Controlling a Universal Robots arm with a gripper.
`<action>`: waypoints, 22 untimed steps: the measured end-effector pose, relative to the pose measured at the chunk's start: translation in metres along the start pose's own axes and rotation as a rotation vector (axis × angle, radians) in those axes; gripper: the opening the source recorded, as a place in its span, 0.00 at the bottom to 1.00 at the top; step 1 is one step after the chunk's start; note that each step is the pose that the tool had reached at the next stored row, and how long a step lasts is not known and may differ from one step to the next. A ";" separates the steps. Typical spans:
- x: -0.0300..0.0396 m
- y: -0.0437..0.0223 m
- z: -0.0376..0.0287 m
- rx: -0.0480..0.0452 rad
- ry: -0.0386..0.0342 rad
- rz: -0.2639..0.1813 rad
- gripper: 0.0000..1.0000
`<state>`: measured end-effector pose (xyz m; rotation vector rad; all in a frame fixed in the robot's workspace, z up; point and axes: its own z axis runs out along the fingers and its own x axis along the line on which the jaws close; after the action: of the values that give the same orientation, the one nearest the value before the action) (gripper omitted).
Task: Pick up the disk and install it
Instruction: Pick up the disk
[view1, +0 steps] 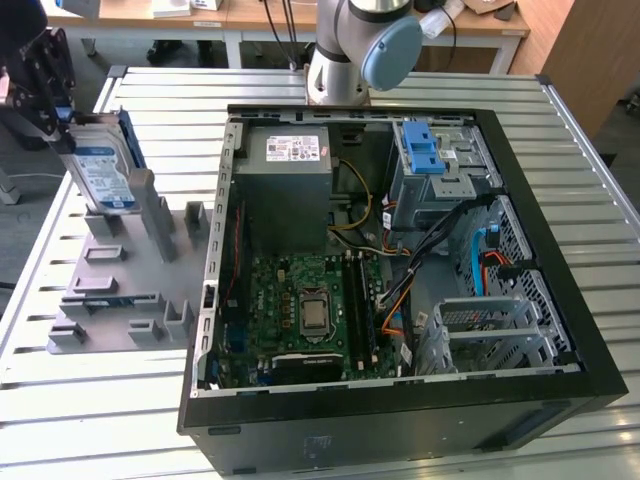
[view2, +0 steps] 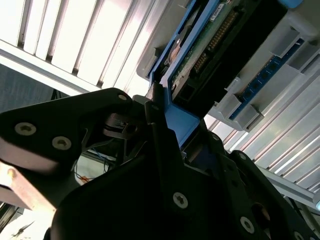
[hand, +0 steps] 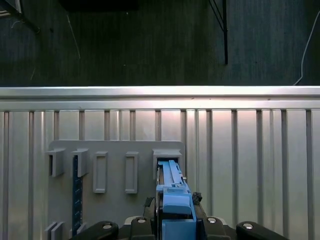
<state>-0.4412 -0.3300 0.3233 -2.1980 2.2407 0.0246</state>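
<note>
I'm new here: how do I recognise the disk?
On the exterior view's left of the open computer case lies a grey holder plate. At its far end the disk stands on edge, held by the gripper. Among grey blocks, it alone is silver with a white-and-blue label and blue frame.

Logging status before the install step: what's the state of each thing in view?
disk: on edge, tilted, lower end at the rack, outside the case.
tool: shut on the disk's blue bracket.
case: on its side, panel off, inside exposed.
CPU socket: bare, no cooler.
rack: flat on the table, beside the case.
</note>
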 end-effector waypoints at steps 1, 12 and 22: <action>0.0000 0.0000 -0.0016 0.0001 0.0000 0.000 0.36; -0.0003 0.0002 -0.0206 0.0001 0.0002 0.000 0.36; -0.0005 0.0003 -0.0346 0.0001 0.0002 0.000 0.36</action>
<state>-0.4412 -0.3300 0.3578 -2.1981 2.2407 0.0242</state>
